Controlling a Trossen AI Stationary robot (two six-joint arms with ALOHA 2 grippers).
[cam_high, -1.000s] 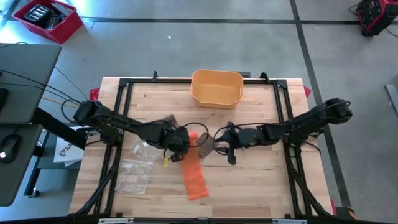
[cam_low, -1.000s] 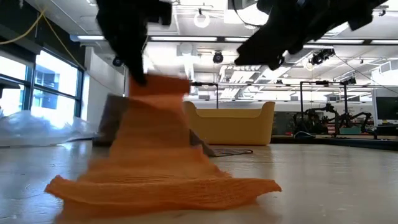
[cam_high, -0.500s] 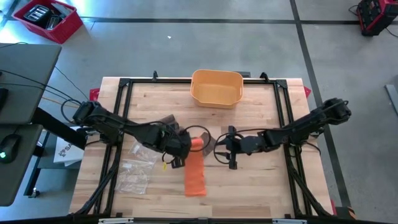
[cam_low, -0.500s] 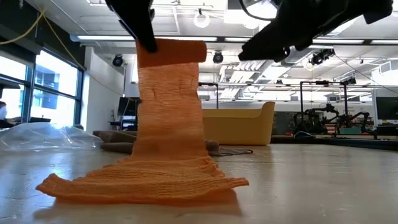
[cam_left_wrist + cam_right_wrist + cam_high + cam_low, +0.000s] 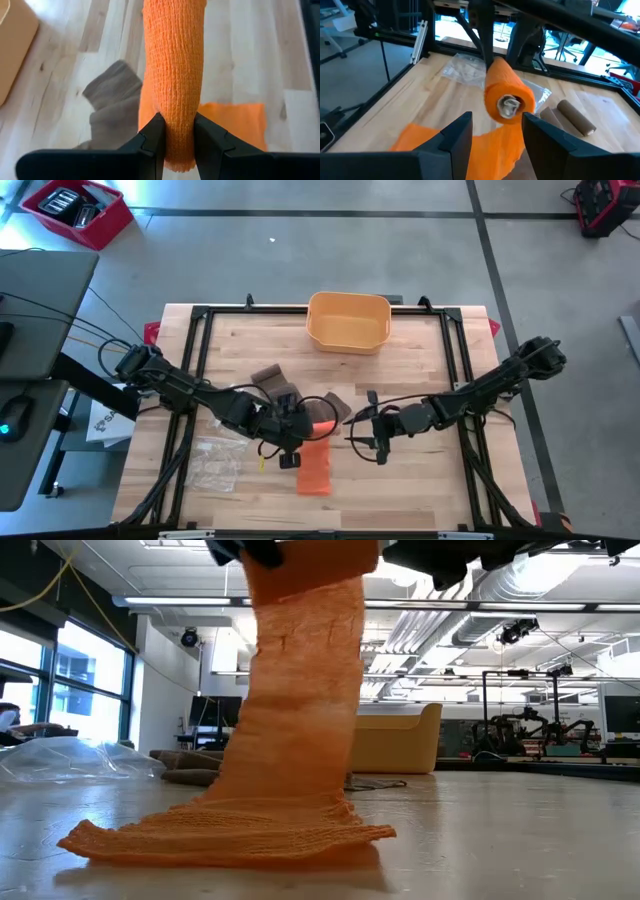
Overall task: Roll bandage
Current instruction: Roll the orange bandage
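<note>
The left gripper (image 5: 174, 137) has its fingers clenched on the orange bandage (image 5: 174, 65) roll near one end, holding it above the tabletop (image 5: 400, 480) centre, with the loose tail hanging down to a flat patch at about 6 o'clock of the roll. The right gripper (image 5: 492, 132) waits at the roll's 3 o'clock, fingers spread and facing the roll's end; it seems not to touch, though the view is tight. The bandage is light, soft and stretchy knit; it will sag and unwind, so grip the firm core, not the limp tail.
</note>
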